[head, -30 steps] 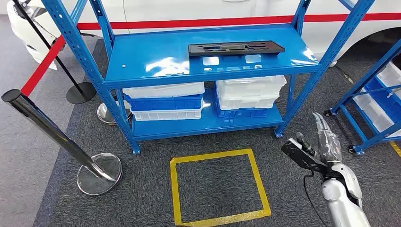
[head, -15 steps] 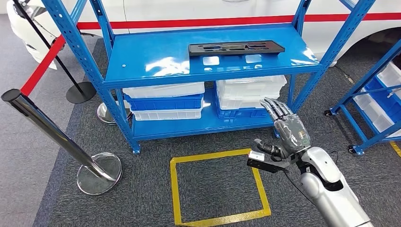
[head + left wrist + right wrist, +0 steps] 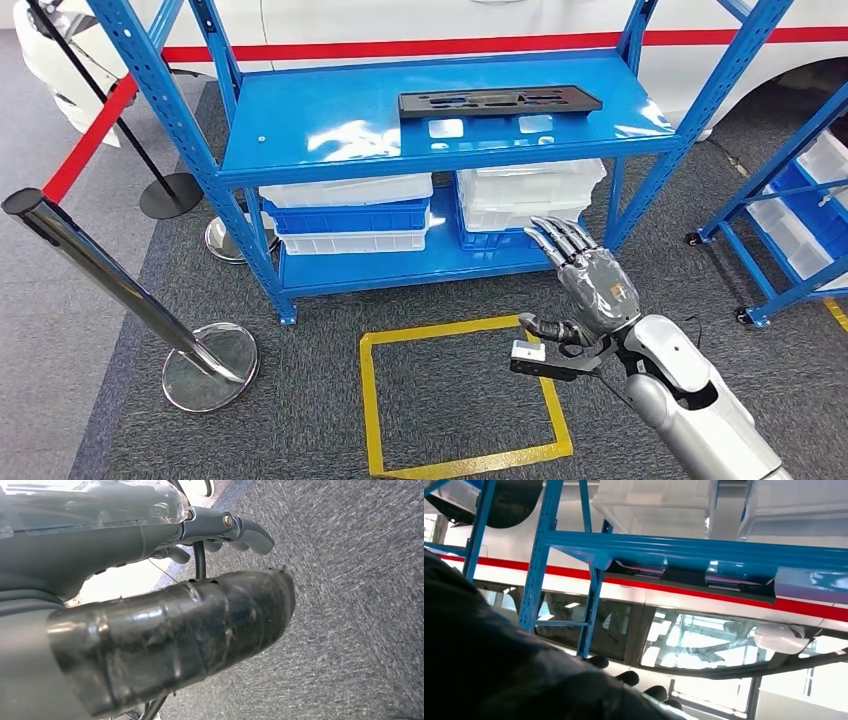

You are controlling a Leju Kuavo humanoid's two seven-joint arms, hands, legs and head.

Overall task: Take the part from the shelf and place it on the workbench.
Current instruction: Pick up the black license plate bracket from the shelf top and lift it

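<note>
The part (image 3: 500, 100) is a long flat black plate with cut-outs, lying on the top level of the blue shelf (image 3: 330, 130), towards its right side. My right hand (image 3: 590, 285) is raised in front of the shelf's lower level, below and a little right of the part, fingers spread and holding nothing. In the right wrist view the part (image 3: 689, 575) shows as a dark strip along the shelf edge, beyond my dark fingertips (image 3: 629, 677). My left hand (image 3: 220, 530) hangs over grey carpet, fingers loosely extended and empty.
White and blue bins (image 3: 345, 215) fill the lower shelf level. A yellow tape square (image 3: 462, 395) marks the carpet in front of the shelf. Chrome stanchions (image 3: 120, 290) with a red belt stand at the left. Another blue rack (image 3: 800, 220) stands at the right, and a white car is behind.
My right hand has risen and swung left from the lower right towards the shelf, turning its back to the camera with fingers spread. The part has not moved.
</note>
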